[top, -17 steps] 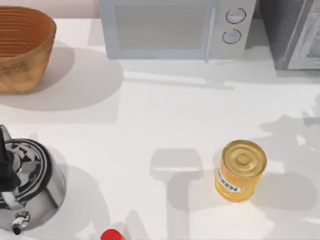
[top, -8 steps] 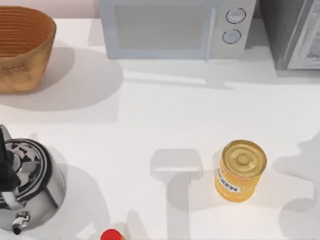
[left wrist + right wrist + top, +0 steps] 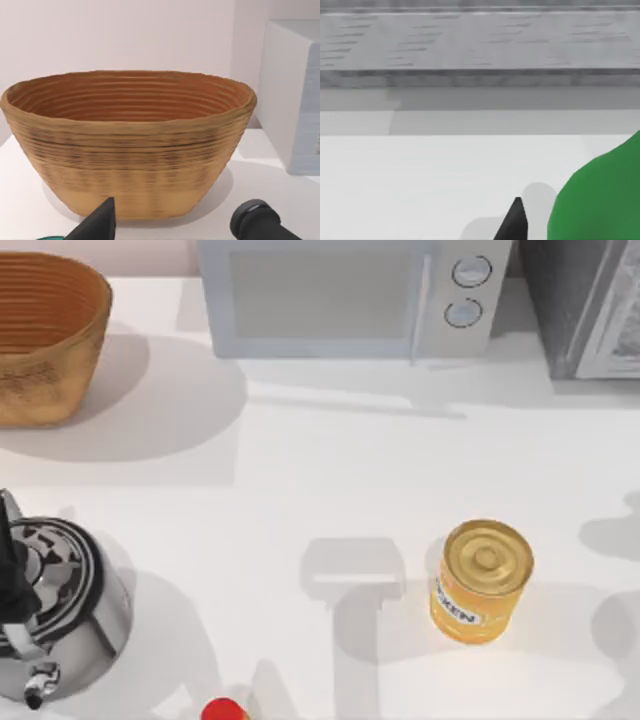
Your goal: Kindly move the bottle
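The bottle [image 3: 600,200] appears in the right wrist view as a large green rounded mass cut off by the frame edge; its cap and label band fall outside the frame, so its pose, upright or tilted, cannot be determined. It sits very close to the right wrist camera, right beside a single dark fingertip [image 3: 512,222] of the right gripper. Whether the right gripper is closed around the bottle or merely next to it cannot be told, since the second finger is out of frame. Behind them lies the white table [image 3: 420,170] and a grey appliance face [image 3: 480,45] across the far side.

The left wrist view shows a woven basket [image 3: 127,150] standing upright on the table, with a white box-shaped appliance partly cut off at one side. One dark left fingertip [image 3: 100,222] and a dark cylindrical part of the left arm enter at the frame edge; the finger spacing cannot be judged from this. A thin teal sliver beside the fingertip is too small to identify.

In the top view, the yellow can [image 3: 482,580] stands upright right of centre. The microwave [image 3: 345,295] is at the rear, the basket at the rear left corner, and a steel kettle [image 3: 55,610] at the left, partly cut off. A red cap [image 3: 222,710] is clipped by the front edge. A grey appliance occupies the rear right corner.
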Motion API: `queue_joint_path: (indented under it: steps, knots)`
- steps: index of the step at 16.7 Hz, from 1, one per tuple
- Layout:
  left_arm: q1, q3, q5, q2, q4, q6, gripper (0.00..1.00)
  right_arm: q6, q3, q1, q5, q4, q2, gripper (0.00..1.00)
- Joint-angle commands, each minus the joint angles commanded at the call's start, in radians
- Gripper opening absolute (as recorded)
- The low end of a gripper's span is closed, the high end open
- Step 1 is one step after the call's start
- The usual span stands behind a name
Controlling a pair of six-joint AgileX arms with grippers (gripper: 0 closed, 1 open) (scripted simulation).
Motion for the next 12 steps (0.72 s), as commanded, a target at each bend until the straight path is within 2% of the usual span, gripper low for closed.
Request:
queue_joint_path:
  steps: [7, 12]
  knots:
    - [0.0, 0.0, 0.0, 0.0, 0.0, 0.0, 1.0, 0.009, 0.034, 0.021, 0.023, 0.063, 0.076, 0.0]
    - [0.0, 0.0, 0.0, 0.0, 0.0, 0.0, 1.0, 0.009, 0.034, 0.021, 0.023, 0.063, 0.076, 0.38]
